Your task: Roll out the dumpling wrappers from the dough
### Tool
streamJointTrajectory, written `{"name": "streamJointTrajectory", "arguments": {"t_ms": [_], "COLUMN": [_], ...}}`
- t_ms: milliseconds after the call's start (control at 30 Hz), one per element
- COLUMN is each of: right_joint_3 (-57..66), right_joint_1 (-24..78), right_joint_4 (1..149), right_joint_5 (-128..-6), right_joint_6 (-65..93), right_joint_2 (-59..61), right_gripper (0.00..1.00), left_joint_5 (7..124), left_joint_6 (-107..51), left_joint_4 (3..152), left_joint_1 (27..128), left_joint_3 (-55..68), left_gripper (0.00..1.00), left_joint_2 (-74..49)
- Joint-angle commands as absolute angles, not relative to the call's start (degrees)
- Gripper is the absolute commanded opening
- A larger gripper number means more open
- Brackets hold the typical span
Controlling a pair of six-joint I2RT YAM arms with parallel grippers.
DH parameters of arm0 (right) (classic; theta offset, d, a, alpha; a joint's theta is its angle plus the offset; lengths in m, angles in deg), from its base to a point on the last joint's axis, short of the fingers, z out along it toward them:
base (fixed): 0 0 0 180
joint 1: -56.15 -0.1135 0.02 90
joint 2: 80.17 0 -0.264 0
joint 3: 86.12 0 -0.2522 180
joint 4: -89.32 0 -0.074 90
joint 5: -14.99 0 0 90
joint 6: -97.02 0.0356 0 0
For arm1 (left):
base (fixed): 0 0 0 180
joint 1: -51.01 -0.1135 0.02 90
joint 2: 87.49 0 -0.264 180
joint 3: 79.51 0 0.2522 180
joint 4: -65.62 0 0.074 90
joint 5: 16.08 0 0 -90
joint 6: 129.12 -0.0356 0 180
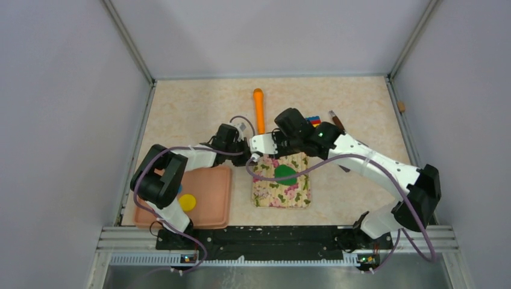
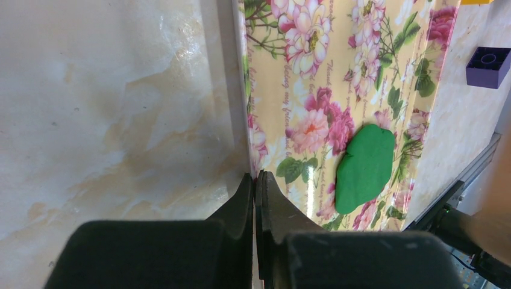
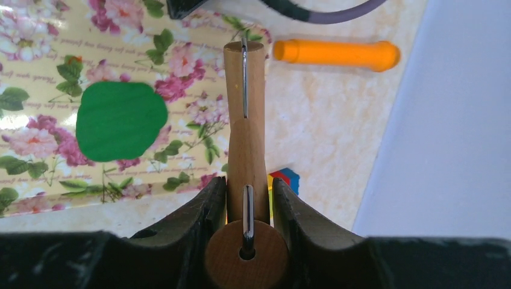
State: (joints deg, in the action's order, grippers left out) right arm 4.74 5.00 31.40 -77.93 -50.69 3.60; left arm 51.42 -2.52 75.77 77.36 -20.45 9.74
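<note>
The dark green dough (image 1: 285,174) lies flattened on the floral mat (image 1: 301,195); it also shows in the left wrist view (image 2: 364,168) and the right wrist view (image 3: 120,121). My right gripper (image 3: 248,183) is shut on the handle of a wooden roller (image 3: 246,102), held above the mat's edge, to the right of the dough in its own view. In the top view it (image 1: 260,149) hangs over the mat's far edge. My left gripper (image 2: 255,178) is shut on the mat's edge (image 2: 247,120). A yellow wrapper (image 1: 187,201) lies in the pink tray (image 1: 211,180).
An orange club-shaped thing (image 1: 258,108) lies beyond the mat, also in the right wrist view (image 3: 335,53). Coloured bricks (image 1: 312,121) and a brown stick (image 1: 336,121) sit at the back right. A purple brick (image 2: 488,65) lies beside the mat. Walls enclose the table.
</note>
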Motion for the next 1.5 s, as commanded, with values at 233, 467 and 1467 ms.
{"name": "streamJointTrajectory", "arguments": {"t_ms": [233, 467, 1467], "right_joint_3": [9.65, 13.54, 1.96], "right_joint_1": [2.88, 2.84, 1.52], "right_joint_4": [25.74, 27.05, 26.50], "right_joint_5": [-72.37, -70.60, -79.67], "right_joint_6": [-46.68, -47.13, -48.99], "right_joint_2": [-2.04, -0.73, 4.49], "right_gripper": [0.00, 0.00, 0.00], "left_joint_5": [54.45, 54.58, 55.42], "left_joint_6": [-5.07, -4.67, -4.49], "left_joint_4": [74.46, 74.43, 73.85], "left_joint_1": [77.27, 77.26, 77.14], "left_joint_3": [-21.85, -21.96, -22.39], "left_gripper": [0.00, 0.00, 0.00], "left_joint_2": [7.24, 7.56, 6.34]}}
